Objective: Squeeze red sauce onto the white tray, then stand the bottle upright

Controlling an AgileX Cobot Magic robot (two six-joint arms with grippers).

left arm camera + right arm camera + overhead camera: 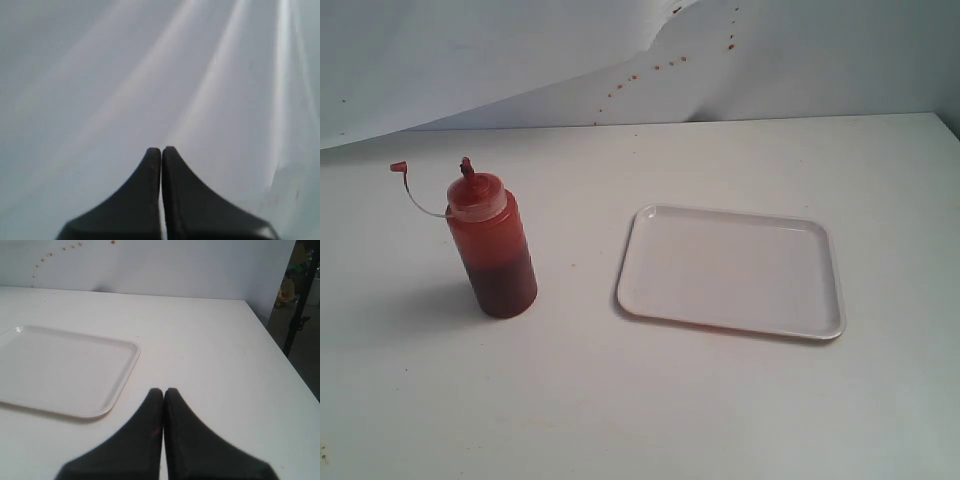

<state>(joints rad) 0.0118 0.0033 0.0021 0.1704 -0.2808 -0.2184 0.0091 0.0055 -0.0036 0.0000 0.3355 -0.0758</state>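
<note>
Tray [730, 272] near bottle [490, 235] holding red sauce [506, 285].

No readable text, label, brand or number shows on anything in these views.

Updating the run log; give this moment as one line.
bottle upright, tip cap off | white tray bare | left gripper jaws shut | right gripper jaws shut
</note>
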